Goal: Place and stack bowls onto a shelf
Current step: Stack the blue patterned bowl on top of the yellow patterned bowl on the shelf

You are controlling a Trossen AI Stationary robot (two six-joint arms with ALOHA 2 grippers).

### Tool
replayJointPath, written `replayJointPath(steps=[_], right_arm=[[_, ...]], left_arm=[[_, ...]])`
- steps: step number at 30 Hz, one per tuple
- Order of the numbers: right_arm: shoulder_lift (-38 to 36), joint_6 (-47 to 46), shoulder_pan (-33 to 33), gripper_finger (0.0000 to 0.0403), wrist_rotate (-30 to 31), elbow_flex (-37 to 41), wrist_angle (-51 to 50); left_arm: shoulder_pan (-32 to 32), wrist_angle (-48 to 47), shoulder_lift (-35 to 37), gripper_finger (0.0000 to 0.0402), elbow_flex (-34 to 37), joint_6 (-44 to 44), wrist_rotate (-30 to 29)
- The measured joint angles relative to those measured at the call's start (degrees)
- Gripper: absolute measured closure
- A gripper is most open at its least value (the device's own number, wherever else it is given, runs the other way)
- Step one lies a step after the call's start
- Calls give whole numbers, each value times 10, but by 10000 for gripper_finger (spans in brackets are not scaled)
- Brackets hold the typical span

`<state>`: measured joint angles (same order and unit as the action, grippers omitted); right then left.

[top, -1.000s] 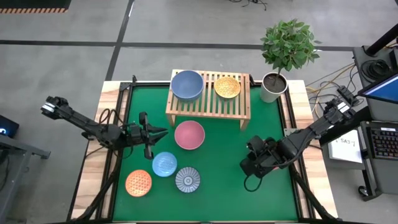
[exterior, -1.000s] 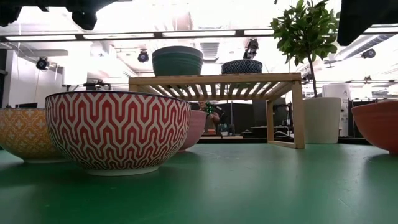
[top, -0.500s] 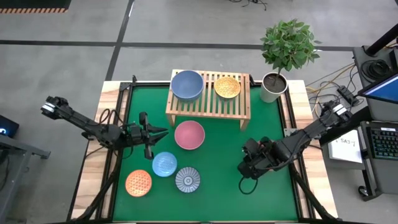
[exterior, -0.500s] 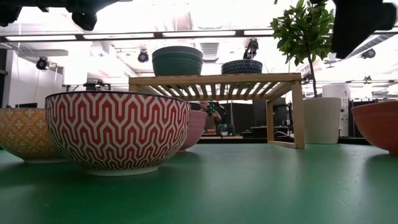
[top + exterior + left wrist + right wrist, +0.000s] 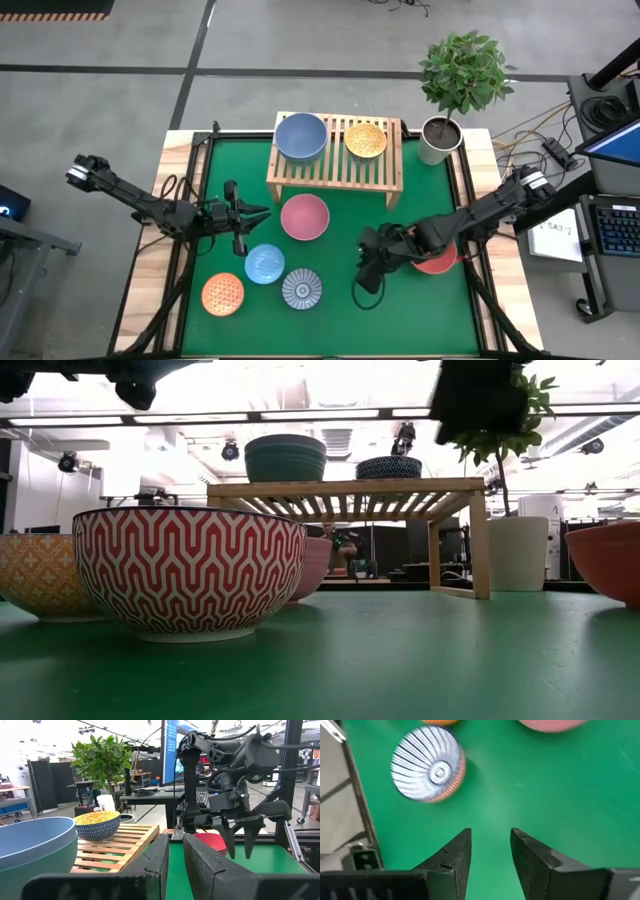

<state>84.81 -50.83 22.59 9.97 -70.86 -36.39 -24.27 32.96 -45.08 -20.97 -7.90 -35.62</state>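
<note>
reaching low over the green surface (image 5: 330, 270), the right gripper (image 5: 366, 272) spreads its fingers beside the red bowl (image 5: 437, 260); left fingers nearly pressed together.

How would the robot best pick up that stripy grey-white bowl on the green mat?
Probably by the rim, from straight above: the grey-white bowl sits upright, mouth up, so one finger can go inside the wall and one outside. The side facing the open right gripper looks clearest; the light blue bowl crowds the other side.
</note>
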Motion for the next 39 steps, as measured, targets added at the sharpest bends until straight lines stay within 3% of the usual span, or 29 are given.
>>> replayJointPath(steps=[8,14,19,39], right_arm=[[111,52,-26,279,-31,-120,-18],[204,44,-52,289,-66,-232,-101],[261,56,-67,300,-90,-293,-109],[396,119,-73,307,-97,-413,-120]], left_arm=[[0,0,0,361,0,0,0],[0,0,0,361,0,0,0],[0,0,0,361,0,0,0],[0,0,1,361,0,-4,0]])
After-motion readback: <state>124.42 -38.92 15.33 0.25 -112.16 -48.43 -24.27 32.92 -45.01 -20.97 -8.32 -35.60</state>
